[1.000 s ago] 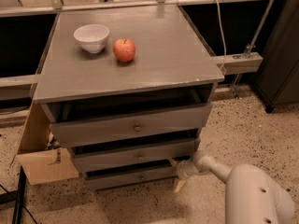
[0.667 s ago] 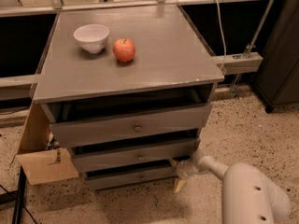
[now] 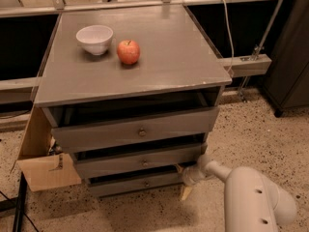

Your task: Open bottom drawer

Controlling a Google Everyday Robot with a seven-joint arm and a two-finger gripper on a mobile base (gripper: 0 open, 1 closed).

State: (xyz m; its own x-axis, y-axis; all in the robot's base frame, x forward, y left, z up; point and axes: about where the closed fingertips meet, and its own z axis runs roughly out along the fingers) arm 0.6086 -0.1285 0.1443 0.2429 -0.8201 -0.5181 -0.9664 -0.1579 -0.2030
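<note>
End effector (image 3: 185, 180), grip unclear, at right end of bottom drawer (image 3: 135, 183); apple (image 3: 128, 51) beside bowl (image 3: 94, 38), outside it.

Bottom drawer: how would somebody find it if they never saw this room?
Find the grey cabinet with a white bowl and a red apple on top. Of its three stacked drawers, the bottom drawer is the lowest and slimmest one. The robot's gripper is right at its right end.
</note>
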